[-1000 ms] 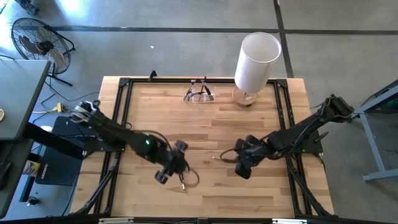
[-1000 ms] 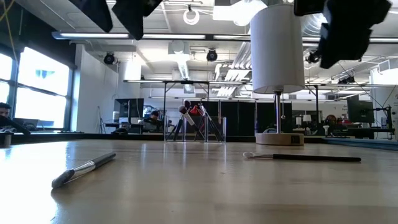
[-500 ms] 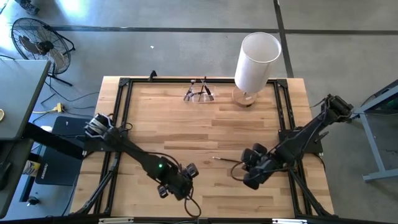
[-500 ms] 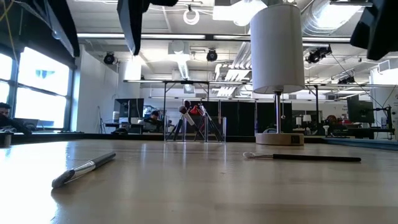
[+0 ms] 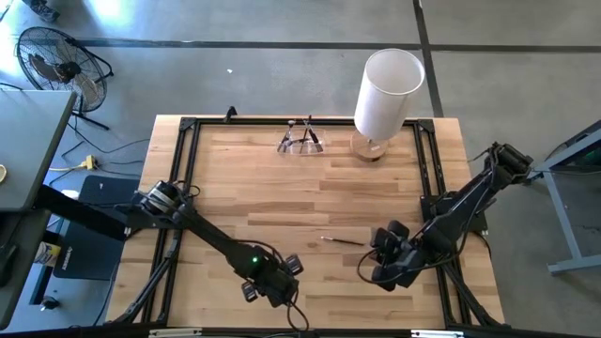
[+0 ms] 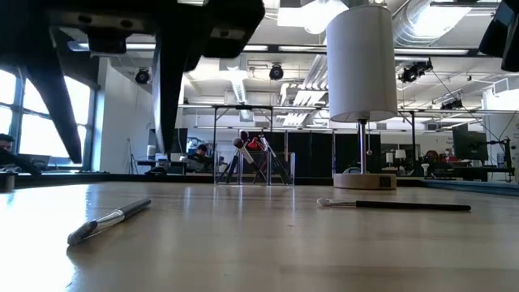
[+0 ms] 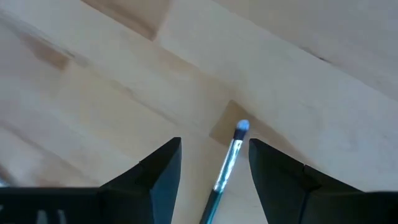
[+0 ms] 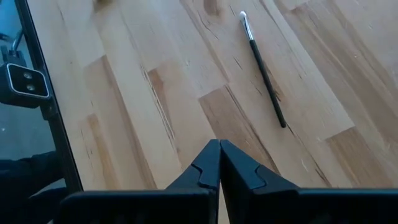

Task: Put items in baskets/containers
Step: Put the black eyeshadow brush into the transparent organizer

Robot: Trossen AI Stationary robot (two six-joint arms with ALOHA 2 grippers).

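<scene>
One brush (image 7: 227, 168) lies between the spread left tool (image 7: 214, 171); right tool (image 8: 219, 163) closed.

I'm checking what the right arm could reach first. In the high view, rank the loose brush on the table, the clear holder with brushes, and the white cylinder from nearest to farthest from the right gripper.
From the right gripper:
1. Loose brush, mid-table, just beside it.
2. White cylinder, far edge, right side.
3. Clear holder, far edge, near the middle. It is only slightly farther than the cylinder.

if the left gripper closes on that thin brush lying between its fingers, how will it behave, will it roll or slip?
The brush is thin and round-handled, so it will probably roll if nudged sideways. Lying flat on the table, it may slip from the left gripper unless pinched squarely. It looks stiff and light.
</scene>
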